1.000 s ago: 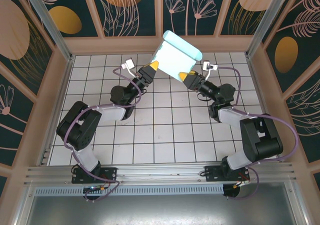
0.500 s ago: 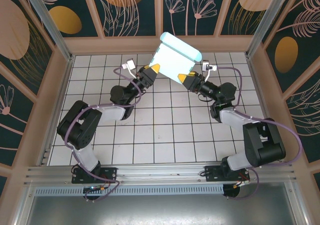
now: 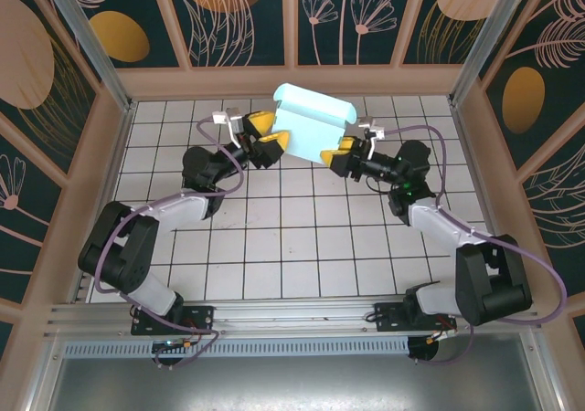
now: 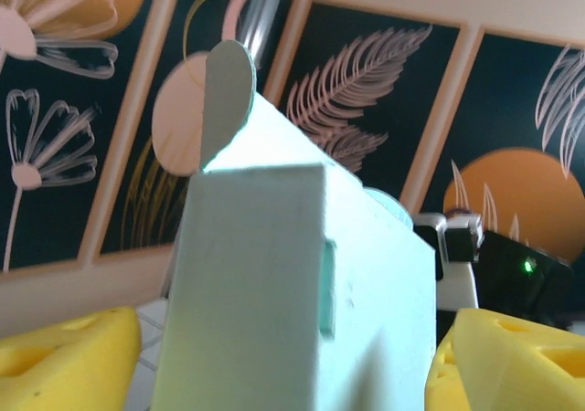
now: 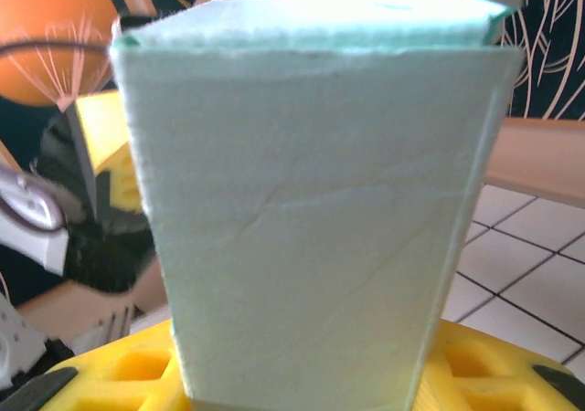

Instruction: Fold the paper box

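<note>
Left gripper [image 3: 268, 131], newly spread wide, is straddling the left end of the paper box [image 3: 311, 123], long axis left-right, while right gripper [image 3: 345, 148] is pinching its right end.

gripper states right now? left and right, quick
Left gripper: open, jaws spread on either side of the paper box.
Right gripper: closed, holding the paper box by its near edge.

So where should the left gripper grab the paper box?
Probably the near left end of the paper box, coming in from the left. The right gripper already pinches its near right corner. The left gripper is open, and that end stands between its fingers, so closing there would mirror the other hold.
</note>
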Tool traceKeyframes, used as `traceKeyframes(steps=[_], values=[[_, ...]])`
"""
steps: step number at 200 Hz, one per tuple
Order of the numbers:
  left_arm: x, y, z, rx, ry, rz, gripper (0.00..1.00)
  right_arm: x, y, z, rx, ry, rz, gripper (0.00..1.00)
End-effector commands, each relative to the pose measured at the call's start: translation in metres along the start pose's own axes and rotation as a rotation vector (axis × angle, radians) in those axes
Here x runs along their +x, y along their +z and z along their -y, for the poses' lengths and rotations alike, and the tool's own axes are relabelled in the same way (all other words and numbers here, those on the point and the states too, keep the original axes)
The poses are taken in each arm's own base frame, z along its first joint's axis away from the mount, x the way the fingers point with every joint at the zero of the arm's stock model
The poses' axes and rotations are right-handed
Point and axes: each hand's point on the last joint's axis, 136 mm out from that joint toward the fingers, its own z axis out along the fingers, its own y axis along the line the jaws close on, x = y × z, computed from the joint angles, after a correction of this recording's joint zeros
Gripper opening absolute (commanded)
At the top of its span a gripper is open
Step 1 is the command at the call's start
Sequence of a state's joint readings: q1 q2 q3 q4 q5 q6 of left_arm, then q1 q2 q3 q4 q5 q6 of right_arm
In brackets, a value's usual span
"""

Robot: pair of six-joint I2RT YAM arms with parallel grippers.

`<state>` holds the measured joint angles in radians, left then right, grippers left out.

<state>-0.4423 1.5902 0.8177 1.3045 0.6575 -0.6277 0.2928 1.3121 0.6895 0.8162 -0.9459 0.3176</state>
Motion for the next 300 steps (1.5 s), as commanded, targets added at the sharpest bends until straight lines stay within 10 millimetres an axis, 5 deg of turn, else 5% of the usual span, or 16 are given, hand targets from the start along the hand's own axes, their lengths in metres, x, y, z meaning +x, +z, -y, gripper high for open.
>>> traceKeyframes(steps=[1, 47, 160, 214, 237, 272, 300], values=[[0.015, 0.004, 0.020, 0.143, 0.044, -0.162, 0.82, 0.005, 0.002, -0.017, -0.057, -0.121, -0.082, 0.35], [0.030, -0.003, 0.035, 0.234, 0.085, -0.278, 0.65, 0.021, 0.000, -0.015, -0.047, -0.148, -0.174, 0.35], [0.046, -0.032, 0.073, 0.429, 0.153, -0.404, 0.55, 0.024, -0.015, -0.030, -0.112, -0.199, -0.212, 0.33], [0.053, -0.032, 0.070, 0.438, 0.161, -0.437, 0.33, 0.030, -0.013, -0.021, -0.088, -0.178, -0.240, 0.34], [0.055, -0.031, 0.066, 0.431, 0.187, -0.441, 0.31, 0.031, -0.011, -0.014, -0.060, -0.172, -0.248, 0.39], [0.063, -0.033, 0.054, 0.370, 0.283, -0.431, 0.31, 0.019, -0.016, 0.001, 0.059, -0.194, -0.217, 0.75], [0.074, -0.031, 0.040, 0.328, 0.309, -0.436, 0.31, 0.012, -0.026, 0.008, 0.159, -0.223, -0.214, 0.80]])
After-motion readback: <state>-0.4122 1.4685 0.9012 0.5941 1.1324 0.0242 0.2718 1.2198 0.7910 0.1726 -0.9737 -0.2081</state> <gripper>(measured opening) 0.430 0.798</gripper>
